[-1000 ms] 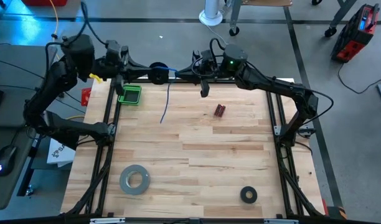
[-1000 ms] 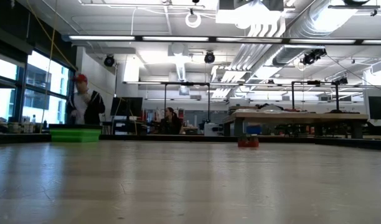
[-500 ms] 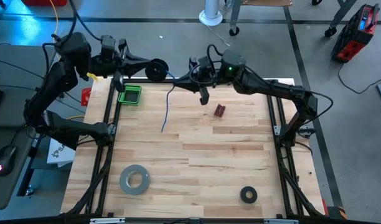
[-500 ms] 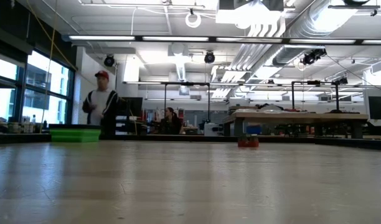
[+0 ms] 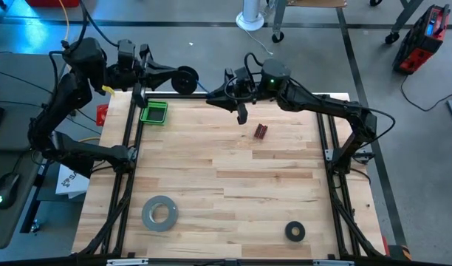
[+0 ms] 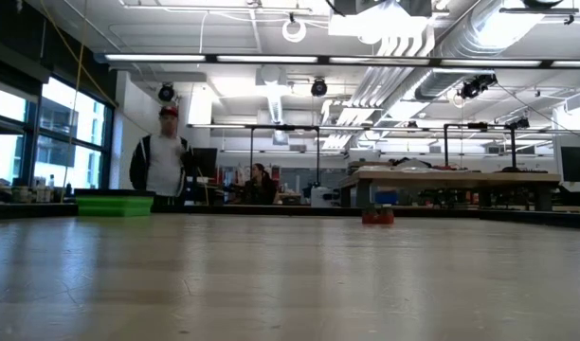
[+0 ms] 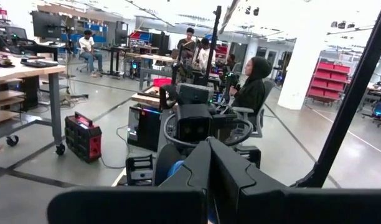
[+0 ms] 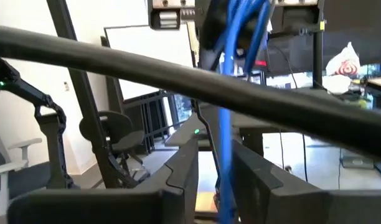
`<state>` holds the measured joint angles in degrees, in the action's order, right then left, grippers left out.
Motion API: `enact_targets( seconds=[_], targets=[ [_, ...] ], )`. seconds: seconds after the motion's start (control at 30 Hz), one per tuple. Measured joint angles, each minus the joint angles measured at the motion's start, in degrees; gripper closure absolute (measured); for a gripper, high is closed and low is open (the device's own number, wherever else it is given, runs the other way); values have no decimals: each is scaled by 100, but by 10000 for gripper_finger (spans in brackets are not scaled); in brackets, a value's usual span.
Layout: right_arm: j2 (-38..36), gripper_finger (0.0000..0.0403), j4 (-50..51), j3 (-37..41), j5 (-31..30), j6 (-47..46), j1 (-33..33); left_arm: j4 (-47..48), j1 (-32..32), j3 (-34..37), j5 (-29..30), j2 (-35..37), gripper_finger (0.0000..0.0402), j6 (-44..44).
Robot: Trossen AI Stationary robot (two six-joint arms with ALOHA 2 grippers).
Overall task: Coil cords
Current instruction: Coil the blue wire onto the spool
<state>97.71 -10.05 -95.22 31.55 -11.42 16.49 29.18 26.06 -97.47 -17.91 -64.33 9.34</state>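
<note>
Past the wooden table's (image 5: 233, 170) far edge: left gripper (image 5: 169, 77) clamps small black round spool (image 5: 186, 78); right gripper (image 8: 214, 163) parted around thin blue cord (image 8: 225, 134).

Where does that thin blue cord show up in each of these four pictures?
High view: blue cord barely visible at the table's far edge, between both grippers.
Low view: not in it.
Left wrist view: a blue patch on the black spool.
Right wrist view: running down the middle.
Shared landmark: the spool.
</note>
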Motion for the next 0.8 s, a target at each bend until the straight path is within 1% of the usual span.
enact_targets(
  seconds=[0.2, 0.4, 0.67, 0.8],
  targets=[
    [2, 325, 428, 0, 2, 265, 0, 4, 0, 0, -6, 145, 401, -4],
    [2, 325, 505, 0, 24, 291, 0, 4, 58, 0, -7, 314, 401, 8],
    [2, 325, 769, 0, 23, 430, 0, 1, 55, 0, -14, 328, 401, 151],
    [2, 325, 794, 0, -105, 435, 0, 3, 55, 0, -14, 330, 401, 151]
  ],
)
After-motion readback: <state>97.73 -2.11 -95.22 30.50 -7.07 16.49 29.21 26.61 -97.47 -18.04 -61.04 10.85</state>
